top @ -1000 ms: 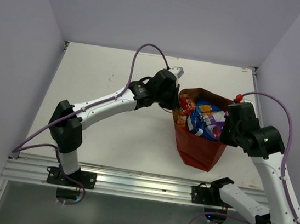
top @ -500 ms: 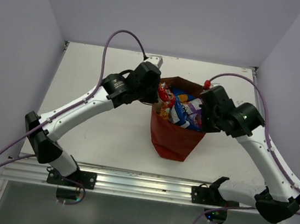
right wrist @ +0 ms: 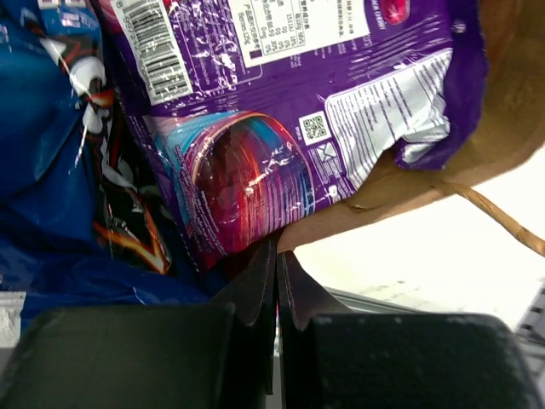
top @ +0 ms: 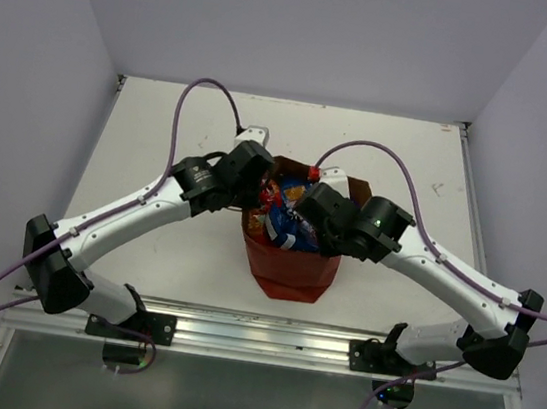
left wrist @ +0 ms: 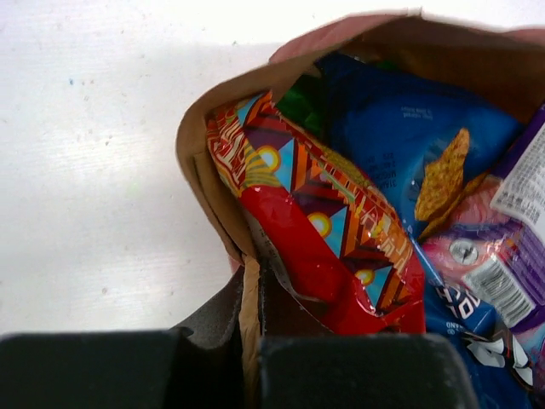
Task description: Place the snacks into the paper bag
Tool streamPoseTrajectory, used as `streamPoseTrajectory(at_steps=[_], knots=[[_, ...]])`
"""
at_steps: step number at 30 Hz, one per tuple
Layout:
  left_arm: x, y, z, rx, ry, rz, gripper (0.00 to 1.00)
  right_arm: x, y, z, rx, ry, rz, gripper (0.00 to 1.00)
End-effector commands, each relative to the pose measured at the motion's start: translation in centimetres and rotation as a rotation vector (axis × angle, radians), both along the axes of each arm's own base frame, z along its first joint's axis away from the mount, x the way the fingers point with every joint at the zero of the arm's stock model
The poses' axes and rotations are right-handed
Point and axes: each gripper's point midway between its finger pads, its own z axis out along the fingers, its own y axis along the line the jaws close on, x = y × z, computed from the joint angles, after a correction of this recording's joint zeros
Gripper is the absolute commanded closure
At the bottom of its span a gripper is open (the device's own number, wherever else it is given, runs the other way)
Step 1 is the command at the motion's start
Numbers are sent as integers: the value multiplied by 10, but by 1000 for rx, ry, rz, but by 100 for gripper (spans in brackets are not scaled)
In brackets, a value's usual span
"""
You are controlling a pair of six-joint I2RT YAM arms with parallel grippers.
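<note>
The paper bag (top: 285, 267) stands red and upright at the table's near middle, with the snacks packed inside. My left gripper (top: 257, 198) is shut on the bag's left rim (left wrist: 249, 298). Just inside that rim lies the large red cookie bag (left wrist: 328, 239), with the blue Doritos (left wrist: 392, 119) and a purple pack (left wrist: 511, 256) beyond it and a sliver of green (left wrist: 298, 100) behind. On the opposite side, my right gripper (top: 314, 216) is shut on the bag's rim (right wrist: 341, 223). The purple pack (right wrist: 272, 111) presses against the kraft wall there, beside the blue Doritos (right wrist: 47, 128).
The white table (top: 160, 149) is walled at the left, back and right. A metal rail (top: 257, 331) runs along the near edge, just in front of the bag. A string handle (right wrist: 502, 223) hangs outside the bag's right wall.
Both arms, still shut on the rim, have carried the bag leftwards. The snacks stayed inside.
</note>
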Motion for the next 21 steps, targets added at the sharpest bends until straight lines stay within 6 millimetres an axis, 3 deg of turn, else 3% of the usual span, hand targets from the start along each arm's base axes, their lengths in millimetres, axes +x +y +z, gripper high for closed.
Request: streamPoseTrajectory(at_steps=[1,2,3,4,7,9,10,11,12,13,14,15,16,18,19,21], knots=[[22,-48,94,-189,-162,-63,100,35,14,55,47,-186,-45,100],[26,-50,108,-184,-178,-66,100,38,17,78,61,-212,-36,100],[29,-51,104,-130,-151,-75,100,43,21,84,38,-224,-37,100],[32,-55,141,-179,-202,-77,100,46,26,108,79,-259,-40,100],[31,-50,158,-155,-204,-70,100,40,34,121,70,-266,-13,100],[27,-43,157,-151,-204,-60,100,36,37,111,66,-246,-16,100],[24,-41,129,-110,-160,-61,100,33,33,91,24,-212,-13,100],[21,-40,116,-108,-140,-66,100,30,33,80,14,-192,-13,100],[20,-41,117,-156,-155,-60,100,31,38,69,32,-185,-21,100],[14,-37,75,-108,-92,-61,100,26,32,44,-13,-152,-17,100],[11,-43,63,-140,-74,-63,100,26,39,32,8,-143,-16,100],[4,-36,33,-103,-26,-57,100,25,38,20,-9,-127,-13,100],[0,-36,23,-102,-4,-61,100,22,34,1,-56,-101,-10,100],[-4,-31,12,-85,20,-49,100,21,31,-7,-89,-81,-22,100],[-3,-30,17,-86,10,-46,100,22,34,3,-74,-89,-25,100],[3,-33,50,-116,-46,-46,100,28,36,33,-35,-149,-34,100]])
